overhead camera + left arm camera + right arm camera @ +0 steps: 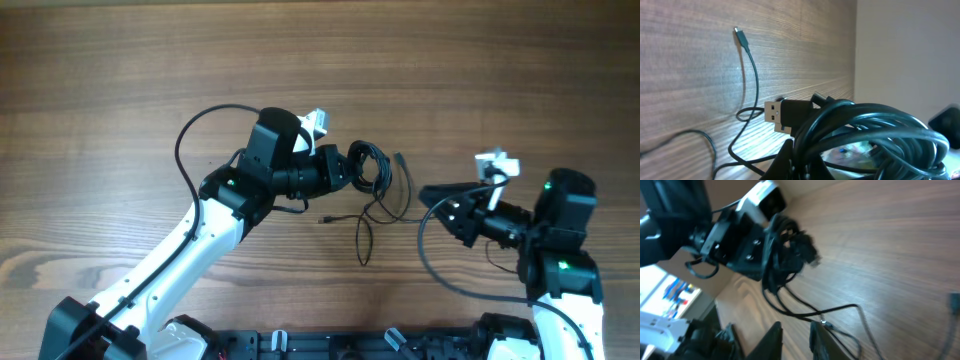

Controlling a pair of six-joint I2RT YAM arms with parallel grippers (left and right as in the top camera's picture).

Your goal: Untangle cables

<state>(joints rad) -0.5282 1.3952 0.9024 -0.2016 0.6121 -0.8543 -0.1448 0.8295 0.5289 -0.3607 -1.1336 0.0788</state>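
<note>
My left gripper (358, 170) is shut on a coiled bundle of black cable (375, 166) and holds it over the middle of the table. In the left wrist view the bundle (875, 135) fills the lower right, with a USB plug (776, 115) sticking out of it above my fingers (805, 167). Loose strands (364, 238) trail from the bundle onto the wood, and one ends in a small connector (740, 35). My right gripper (432, 196) is open and empty just right of the strands. In the right wrist view its fingers (795, 337) hover by a thin strand (840, 311) below the bundle (785, 245).
The wooden table (120, 80) lies all round the cables. The arms' own black supply cables loop beside the left arm (185, 150) and the right arm (430, 255). The robot base bar (330, 345) runs along the front edge.
</note>
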